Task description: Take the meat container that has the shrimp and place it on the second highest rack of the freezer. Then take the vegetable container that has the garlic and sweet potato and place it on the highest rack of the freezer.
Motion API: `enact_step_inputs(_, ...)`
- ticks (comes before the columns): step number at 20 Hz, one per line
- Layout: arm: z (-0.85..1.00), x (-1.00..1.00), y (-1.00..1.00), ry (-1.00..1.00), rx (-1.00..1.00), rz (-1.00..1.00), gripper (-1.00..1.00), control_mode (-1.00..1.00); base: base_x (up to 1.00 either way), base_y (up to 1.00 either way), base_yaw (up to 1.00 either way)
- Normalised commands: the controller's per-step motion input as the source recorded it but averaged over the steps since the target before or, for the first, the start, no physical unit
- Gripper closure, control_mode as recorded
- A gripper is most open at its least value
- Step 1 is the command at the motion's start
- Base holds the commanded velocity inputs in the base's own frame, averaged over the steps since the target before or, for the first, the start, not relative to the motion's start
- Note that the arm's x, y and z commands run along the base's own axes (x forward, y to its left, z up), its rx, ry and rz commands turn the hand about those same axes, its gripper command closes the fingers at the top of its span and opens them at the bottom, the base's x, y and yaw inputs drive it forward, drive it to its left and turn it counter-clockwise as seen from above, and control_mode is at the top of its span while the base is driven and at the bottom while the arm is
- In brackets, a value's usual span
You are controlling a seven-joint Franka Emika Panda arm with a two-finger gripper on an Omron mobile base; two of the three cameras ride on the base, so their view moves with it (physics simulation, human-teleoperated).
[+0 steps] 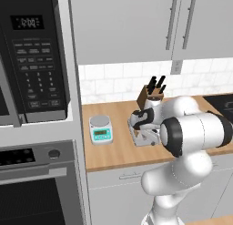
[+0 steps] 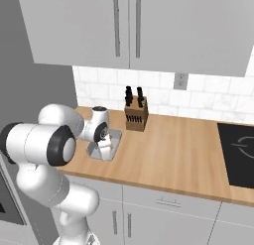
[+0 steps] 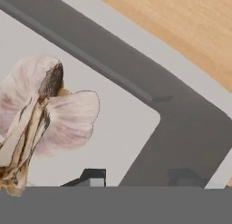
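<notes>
The vegetable container (image 2: 115, 136) is a grey tray that rests on the wooden counter (image 2: 168, 154). Inside it lies the garlic (image 3: 54, 114), a pale pinkish bulb, at the left of the hand view. My gripper (image 3: 138, 175) is low over the tray (image 1: 136, 138), open, one fingertip inside the tray and the other at its dark rim (image 3: 181, 128). In the base views the hand (image 1: 143, 128) covers most of the tray. The sweet potato is hidden. The shrimp, its container and the freezer are out of view.
A knife block (image 1: 150, 94) stands just behind the tray against the tiled wall. A small teal scale (image 1: 100, 129) sits to its left. A microwave (image 1: 32, 60) and wall oven (image 1: 36, 187) fill the left; a black cooktop (image 2: 238, 154) lies far right.
</notes>
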Motion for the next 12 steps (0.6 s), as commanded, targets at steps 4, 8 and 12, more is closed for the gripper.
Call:
enact_step_inputs(4,-0.06,-0.31,0.0,-0.03,0.0,-0.05,1.0,-1.0,0.0,0.0,0.0)
enact_step_inputs(8,0.57,-0.52,-0.03,-0.2,0.05,-0.01,1.0,-1.0,0.0,0.0,0.0)
enact_step_inputs(12,0.98,-0.35,-0.01,-0.15,0.09,0.0,1.0,-1.0,0.0,0.0,0.0)
